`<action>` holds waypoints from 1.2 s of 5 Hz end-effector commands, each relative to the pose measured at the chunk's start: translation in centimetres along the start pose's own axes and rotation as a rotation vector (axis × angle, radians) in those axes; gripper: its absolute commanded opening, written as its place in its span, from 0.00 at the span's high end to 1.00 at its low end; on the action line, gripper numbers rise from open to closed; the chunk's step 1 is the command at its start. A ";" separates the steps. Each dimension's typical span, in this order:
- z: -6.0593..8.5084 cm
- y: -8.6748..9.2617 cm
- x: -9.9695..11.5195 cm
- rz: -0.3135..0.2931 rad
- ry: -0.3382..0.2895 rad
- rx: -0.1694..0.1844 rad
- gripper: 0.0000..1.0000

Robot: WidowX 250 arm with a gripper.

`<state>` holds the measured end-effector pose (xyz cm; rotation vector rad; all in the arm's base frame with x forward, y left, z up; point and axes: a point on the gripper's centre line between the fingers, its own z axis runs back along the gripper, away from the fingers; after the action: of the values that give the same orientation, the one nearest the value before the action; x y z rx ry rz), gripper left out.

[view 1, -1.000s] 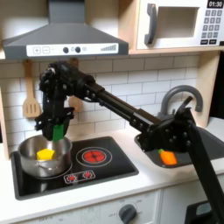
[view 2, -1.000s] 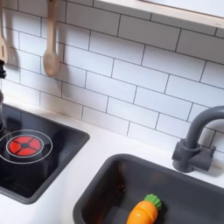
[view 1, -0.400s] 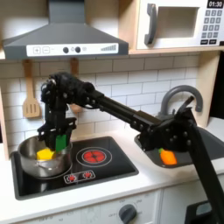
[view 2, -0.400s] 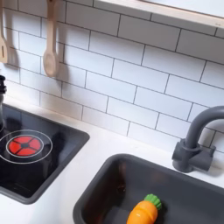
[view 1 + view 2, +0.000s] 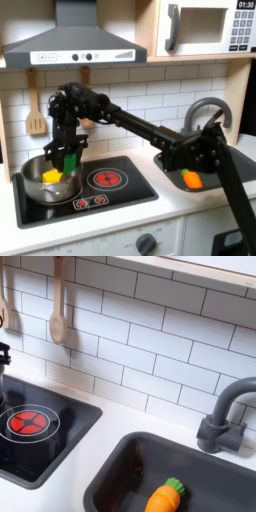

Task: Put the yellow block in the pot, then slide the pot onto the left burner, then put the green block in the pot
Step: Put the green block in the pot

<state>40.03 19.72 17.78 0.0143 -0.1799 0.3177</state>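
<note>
In the first exterior view, the gripper hangs at the left of the frame, over the pot, its jaws closed on the green block, which is lowered into the pot's mouth at its right side. The pot stands on the left part of the black stovetop, covering the burner there, and the yellow block lies inside it, low and left of the green block. To the right of the pot, the red-ringed burner is bare. The black arm runs from the gripper down toward the lower right of the frame, across the sink, where an orange carrot toy lies. In the second exterior view, the carrot toy rests at the bottom centre in the dark sink, the grey faucet stands at the right, a red-ringed burner shows at the left, and a wooden spoon hangs on the tiled wall at the upper left.
</note>
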 end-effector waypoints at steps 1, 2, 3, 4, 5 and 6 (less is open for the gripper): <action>0.0 0.2 0.0 0.013 0.008 0.003 0.24; 0.0 -0.2 -0.2 0.005 0.019 0.000 0.00; 0.1 -0.2 -0.2 0.002 0.016 0.000 0.00; 0.3 -0.2 -0.1 -0.008 0.009 -0.002 0.00; 1.5 -0.3 0.4 -0.025 -0.032 -0.008 0.00; 2.4 -0.5 0.9 -0.034 -0.062 -0.016 0.00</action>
<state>40.69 19.29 19.71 0.0069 -0.2330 0.2776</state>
